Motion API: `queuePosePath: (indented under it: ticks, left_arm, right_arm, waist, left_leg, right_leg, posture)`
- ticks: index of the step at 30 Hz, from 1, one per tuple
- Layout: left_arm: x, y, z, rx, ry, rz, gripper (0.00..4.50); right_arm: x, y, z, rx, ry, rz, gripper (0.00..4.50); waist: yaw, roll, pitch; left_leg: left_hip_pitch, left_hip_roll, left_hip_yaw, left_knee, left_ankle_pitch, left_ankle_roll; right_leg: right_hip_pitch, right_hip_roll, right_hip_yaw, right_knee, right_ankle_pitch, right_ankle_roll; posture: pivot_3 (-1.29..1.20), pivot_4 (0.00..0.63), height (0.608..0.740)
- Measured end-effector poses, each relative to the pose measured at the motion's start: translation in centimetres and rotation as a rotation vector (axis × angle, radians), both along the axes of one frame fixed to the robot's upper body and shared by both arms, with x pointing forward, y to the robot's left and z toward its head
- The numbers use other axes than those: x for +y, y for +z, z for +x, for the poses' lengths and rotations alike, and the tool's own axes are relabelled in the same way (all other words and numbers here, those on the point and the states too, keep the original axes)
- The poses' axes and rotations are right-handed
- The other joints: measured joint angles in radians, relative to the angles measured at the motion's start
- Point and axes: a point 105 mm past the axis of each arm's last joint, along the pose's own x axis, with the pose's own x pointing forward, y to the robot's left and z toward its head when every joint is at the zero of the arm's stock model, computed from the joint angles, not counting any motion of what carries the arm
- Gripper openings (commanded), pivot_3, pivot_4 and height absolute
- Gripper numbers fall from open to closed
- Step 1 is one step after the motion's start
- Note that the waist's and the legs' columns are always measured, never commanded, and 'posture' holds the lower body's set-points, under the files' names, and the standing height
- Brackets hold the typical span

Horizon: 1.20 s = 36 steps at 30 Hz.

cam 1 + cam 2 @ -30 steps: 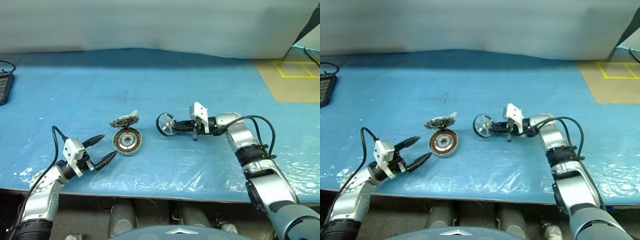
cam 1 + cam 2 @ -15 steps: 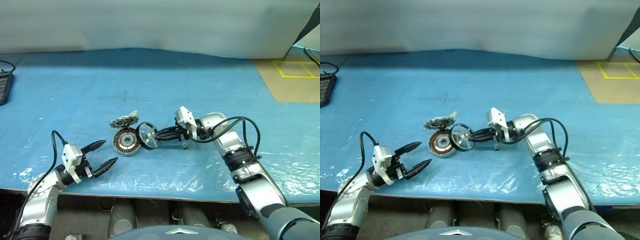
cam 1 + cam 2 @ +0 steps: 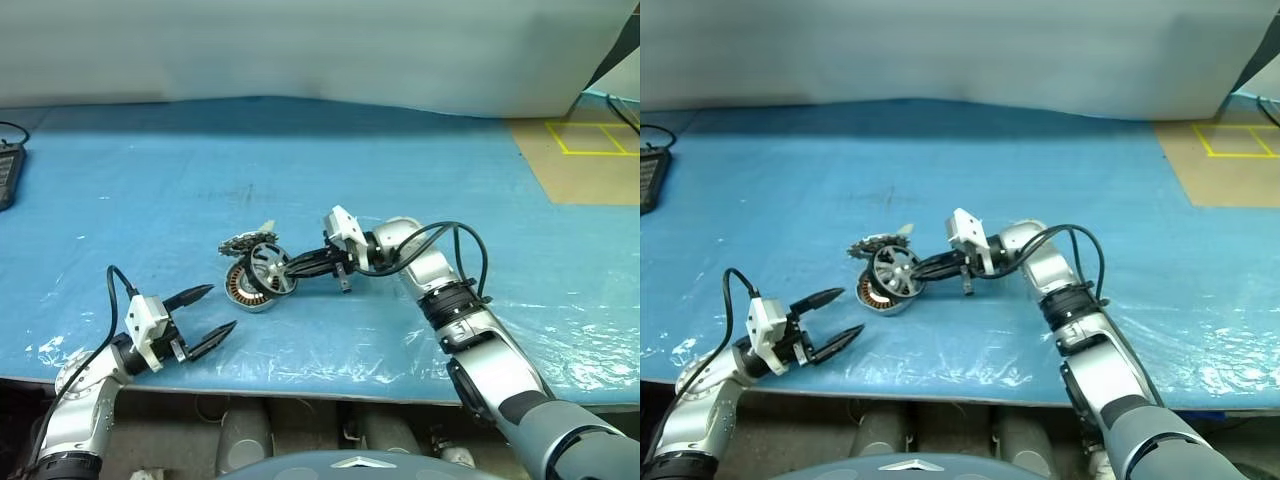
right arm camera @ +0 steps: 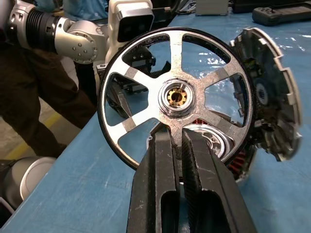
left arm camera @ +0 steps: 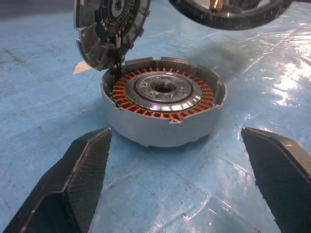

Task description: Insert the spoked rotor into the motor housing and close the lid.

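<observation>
The motor housing (image 5: 163, 97), a silver puck with copper windings, lies on the blue table. Its lid (image 5: 109, 26) stands open on the far rim, toothed inside showing. My right gripper (image 3: 285, 270) is shut on the lower part of the spoked rotor (image 4: 177, 97), pinching it below the hub. The rotor (image 3: 268, 272) is held on edge just above the housing's right side and hides part of it. My left gripper (image 3: 215, 308) stays open near the table's front edge. Its fingers (image 5: 77, 184) point at the housing with nothing between them.
A black device (image 3: 8, 175) lies at the table's far left edge. A tan panel with yellow lines (image 3: 590, 150) is at the back right. Crinkled clear film (image 3: 330, 345) covers the front of the table. A small pale scrap (image 3: 268, 225) lies behind the lid.
My right gripper has carried the rotor leftward, from well right of the housing to just above it. The left gripper has stayed open and about where it was.
</observation>
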Motion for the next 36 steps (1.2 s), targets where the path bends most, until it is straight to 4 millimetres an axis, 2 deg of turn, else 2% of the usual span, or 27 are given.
queuePosePath:
  ticks: [7,12,21,36]
  left_arm:
    - [0.0,0.0,0.1,-0.007,0.011,0.004,4.5]
    - [-0.1,-0.3,0.3,-0.004,0.016,0.0,4.5]
    - [0.0,-0.4,0.4,-0.005,0.031,0.003,4.5]
    - [0.0,-0.4,0.4,-0.003,0.036,0.003,4.5]
  right_arm:
    - [1.9,0.4,0.3,-0.019,0.017,0.007,0.05]
    - [3.0,-0.2,1.0,-0.014,-0.007,-0.01,0.05]
    - [2.7,-2.3,1.3,0.004,-0.032,-0.064,0.05]
    - [2.5,-2.6,1.8,-0.035,-0.042,-0.088,0.05]
  waist:
    - [-0.001,0.0,0.0]
    - [-0.001,0.0,0.0]
    - [-0.001,0.0,0.0]
    - [-0.001,0.0,0.0]
  left_leg:
    - [0.001,0.0,0.0,0.0,0.0,0.0]
    - [0.0,0.0,0.0,0.001,0.0,0.0]
    - [0.0,0.001,0.0,0.001,0.0,0.0]
    - [0.001,0.001,0.0,0.002,0.0,0.0]
  right_leg:
    - [0.0,0.0,0.0,0.001,0.0,0.0]
    - [0.0,0.0,0.0,0.001,0.0,0.0]
    - [0.0,0.0,0.0,0.002,0.0,0.0]
    - [0.0,0.0,0.0,0.003,0.0,0.0]
  posture:
    - [0.0,0.15,0.74]
    - [0.0,0.15,0.74]
    - [0.0,0.15,0.74]
    - [0.0,0.15,0.74]
